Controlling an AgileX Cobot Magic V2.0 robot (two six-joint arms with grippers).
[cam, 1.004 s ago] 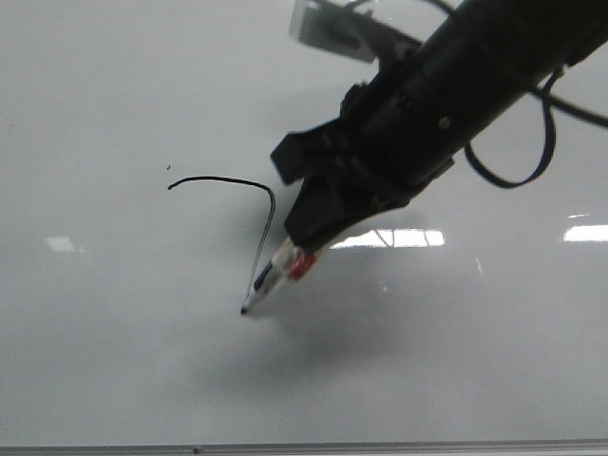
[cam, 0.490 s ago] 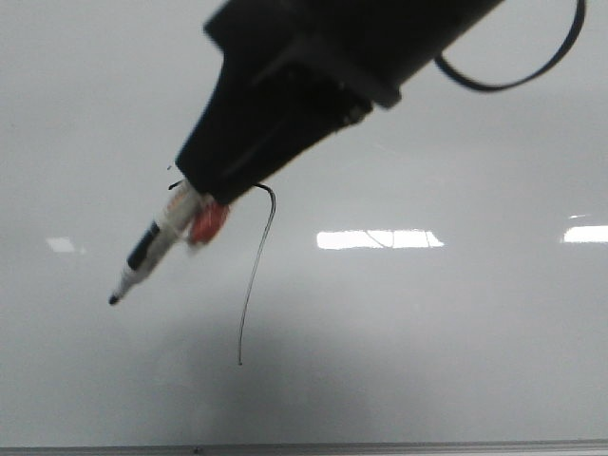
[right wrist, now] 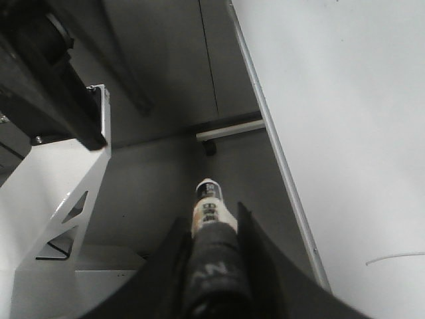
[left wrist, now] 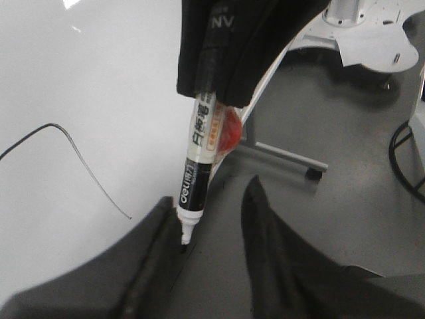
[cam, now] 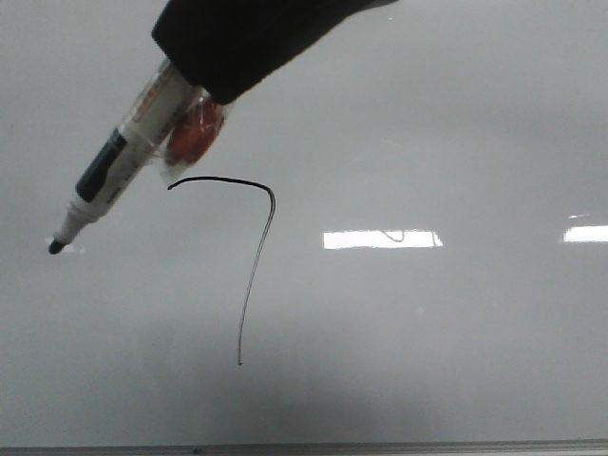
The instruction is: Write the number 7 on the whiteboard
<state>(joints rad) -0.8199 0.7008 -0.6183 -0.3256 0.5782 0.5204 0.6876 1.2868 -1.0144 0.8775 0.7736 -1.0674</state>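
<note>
The number 7 (cam: 223, 179) is a thin black line on the whiteboard (cam: 427, 114), a curved top bar with a long faint downstroke. My right gripper (cam: 190, 81) hangs dark and close at the top of the front view, shut on a black-and-white marker (cam: 119, 171) with a red blob (cam: 195, 133) beside it. The marker's tip points down-left, clear of the board and left of the 7. In the right wrist view the gripper (right wrist: 211, 219) clamps the marker (right wrist: 211, 199). My left gripper (left wrist: 214, 199) is open and holds nothing; the marker (left wrist: 199, 166) hangs just before its fingers, with the 7 (left wrist: 86, 161) nearby.
A thin grey edge (cam: 304, 446) runs along the whiteboard's bottom. Bright light reflections (cam: 382, 238) lie on the board, and a tiny black speck (cam: 169, 168) sits above the 7. Beyond the board's edge (right wrist: 279, 153) are grey floor and white metal frames (left wrist: 362, 40) (right wrist: 60, 219).
The marker tip was on the board partway down the downstroke. The stroke now runs longer, and my right gripper has lifted the marker up and to the left, nearer the camera.
</note>
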